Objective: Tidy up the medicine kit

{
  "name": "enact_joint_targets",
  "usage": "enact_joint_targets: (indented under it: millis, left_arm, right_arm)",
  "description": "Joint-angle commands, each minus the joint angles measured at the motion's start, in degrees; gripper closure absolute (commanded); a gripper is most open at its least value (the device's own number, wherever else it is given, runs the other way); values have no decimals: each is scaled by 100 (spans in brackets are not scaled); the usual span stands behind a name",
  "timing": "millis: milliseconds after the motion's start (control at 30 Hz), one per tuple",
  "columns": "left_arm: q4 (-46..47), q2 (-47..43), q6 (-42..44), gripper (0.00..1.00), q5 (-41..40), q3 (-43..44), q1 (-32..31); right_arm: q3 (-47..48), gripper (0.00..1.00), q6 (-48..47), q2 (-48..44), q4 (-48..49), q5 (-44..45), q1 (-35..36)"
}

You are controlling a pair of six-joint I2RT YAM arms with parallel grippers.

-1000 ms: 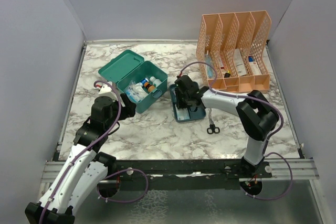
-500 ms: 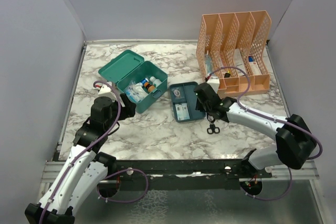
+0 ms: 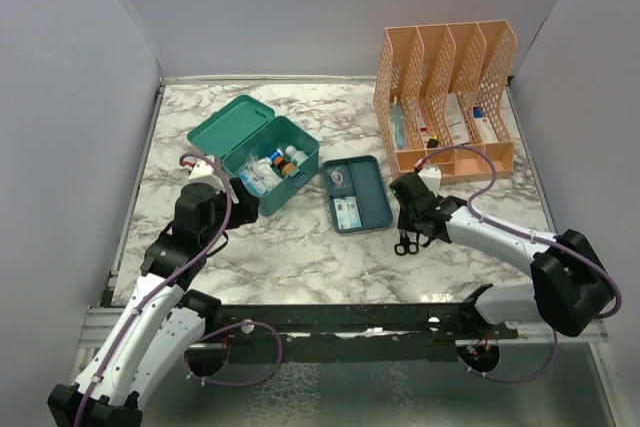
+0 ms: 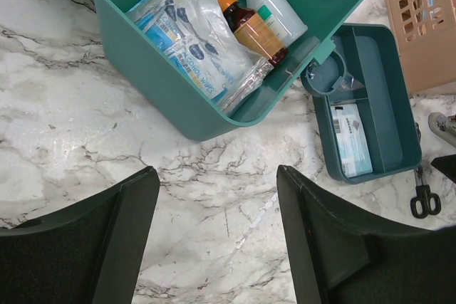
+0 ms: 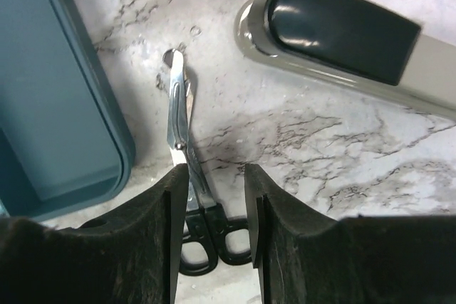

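Some bottles (image 4: 260,26) are in the medicine kit (image 4: 178,108); scissors (image 5: 178,115) lie unpacked, straddled by my half-open, empty right hand (image 5: 211,190).

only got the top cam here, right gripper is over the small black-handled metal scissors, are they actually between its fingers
observer: Yes. The right wrist view shows the scissors' handles in the gap between the right gripper's open fingers, blades pointing away, not gripped.
operator: blades touching the teal tray
observer: No, a strip of marble tabletop separates them from the teal-green plastic insert tray's rim.
operator: left gripper holding anything
observer: No. The left gripper hangs open and empty near the teal-green medicine kit box.
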Motion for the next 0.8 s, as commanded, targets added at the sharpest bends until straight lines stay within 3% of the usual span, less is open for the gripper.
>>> enact_joint_targets:
  millis: [0, 133, 767]
  left_arm:
    - [51, 18, -11, 30, -39, -7, 6]
    - [52, 9, -18, 30, -30, -11, -2]
    - [52, -43, -20, 30, -39, -13, 5]
  right_arm:
    - [-118, 61, -798, -216, 385, -1075, -113]
    - [-149, 60, -1267, -70, 721, -1520, -138]
    - [92, 65, -1142, 594, 583, -1700, -480]
